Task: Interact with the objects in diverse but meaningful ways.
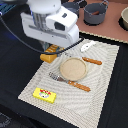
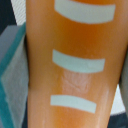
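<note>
The orange bread loaf is held in the air over the placemat's edge on the exterior view's left, right under my hand. It fills the wrist view, orange with white stripes. My gripper is closed on it, and grey fingers press against both of its sides in the wrist view. The tan plate sits just to the loaf's right. The white fish, the red-brown sausage, the orange-handled cutlery and the yellow red-labelled block lie on the mat.
The striped placemat lies on a dark table. A grey pot stands at the back on a tan surface. Another dish shows at the back right edge. My arm's white body hides the mat's back left corner.
</note>
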Tool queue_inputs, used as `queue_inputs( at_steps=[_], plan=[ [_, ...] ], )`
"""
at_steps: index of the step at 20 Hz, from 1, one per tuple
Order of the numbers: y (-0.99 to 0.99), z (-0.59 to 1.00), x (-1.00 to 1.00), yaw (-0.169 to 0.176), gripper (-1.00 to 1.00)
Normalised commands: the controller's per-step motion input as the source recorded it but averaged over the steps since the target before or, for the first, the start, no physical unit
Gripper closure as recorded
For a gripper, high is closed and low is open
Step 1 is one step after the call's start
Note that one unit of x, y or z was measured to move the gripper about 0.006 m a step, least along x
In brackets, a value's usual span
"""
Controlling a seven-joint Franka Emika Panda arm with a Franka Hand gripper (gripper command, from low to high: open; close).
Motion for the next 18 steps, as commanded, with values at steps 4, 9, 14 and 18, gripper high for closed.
queue_inputs(
  at_steps=[4, 9, 14, 18],
  plan=[
    [-0.06, 0.56, 0.79, -0.159, 1.0],
    [-0.12, -0.06, 0.82, -0.141, 1.0],
    [-0.01, -0.15, 0.94, -0.09, 1.0],
    [0.01, -0.29, 0.96, -0.045, 1.0]
  ],
)
